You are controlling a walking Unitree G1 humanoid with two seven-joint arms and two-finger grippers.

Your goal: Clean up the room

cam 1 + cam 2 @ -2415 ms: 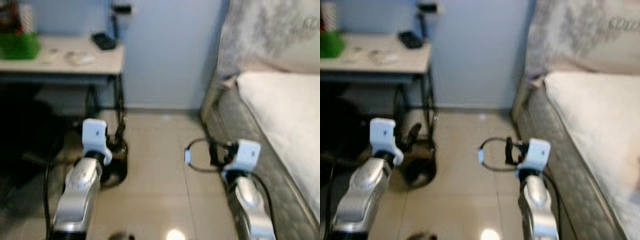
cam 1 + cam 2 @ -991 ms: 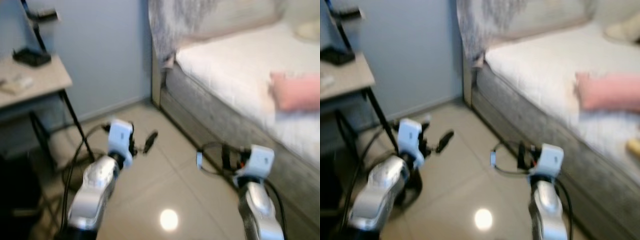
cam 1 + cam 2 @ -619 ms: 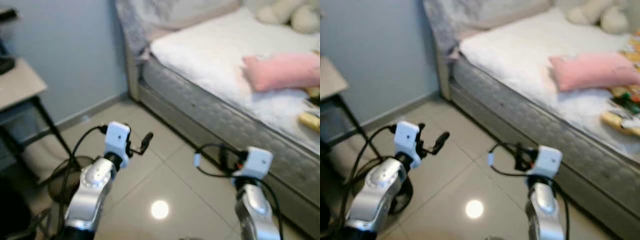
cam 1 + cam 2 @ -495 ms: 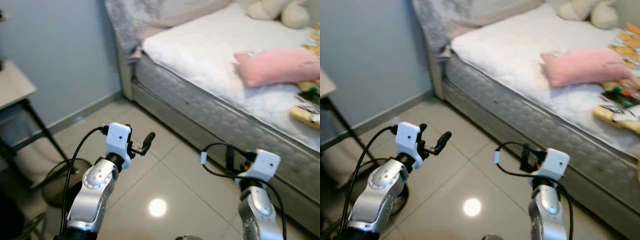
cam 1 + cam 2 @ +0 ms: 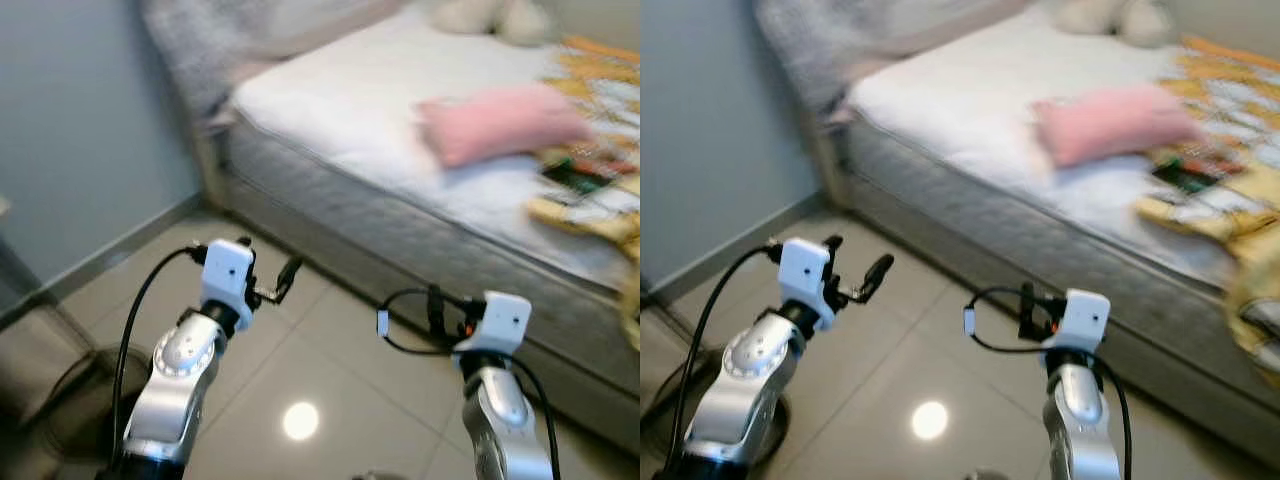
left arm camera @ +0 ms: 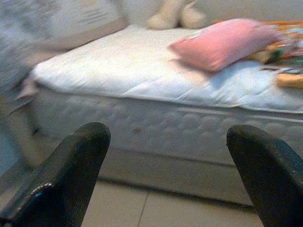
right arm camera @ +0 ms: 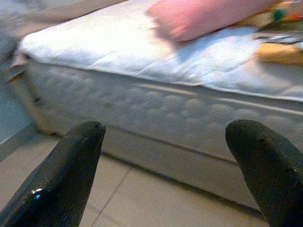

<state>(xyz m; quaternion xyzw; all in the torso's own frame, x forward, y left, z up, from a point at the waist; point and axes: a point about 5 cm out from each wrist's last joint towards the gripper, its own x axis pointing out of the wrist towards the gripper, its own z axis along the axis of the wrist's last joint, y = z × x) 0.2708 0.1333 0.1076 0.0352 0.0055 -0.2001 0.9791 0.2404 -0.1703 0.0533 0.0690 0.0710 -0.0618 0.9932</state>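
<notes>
Pink soft pillow [image 5: 500, 122] now lies mid-bed on the white quilted mattress [image 5: 330, 110], w/ yellow patterned clutter [image 5: 590, 190] at the bed's right edge. View has swung off the desk corner toward the bed, so tidying targets are now in sight. Left gripper [image 6: 161, 179] & right gripper [image 7: 165, 175]: jaws spread wide, empty, above beige tile floor [image 5: 300, 360].

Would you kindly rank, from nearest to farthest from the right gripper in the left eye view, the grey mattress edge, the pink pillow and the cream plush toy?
1. Grey mattress edge, just ahead of the right gripper.
2. Pink pillow, lying further in on the bed.
3. Cream plush toy, at the bed's far end.
</notes>
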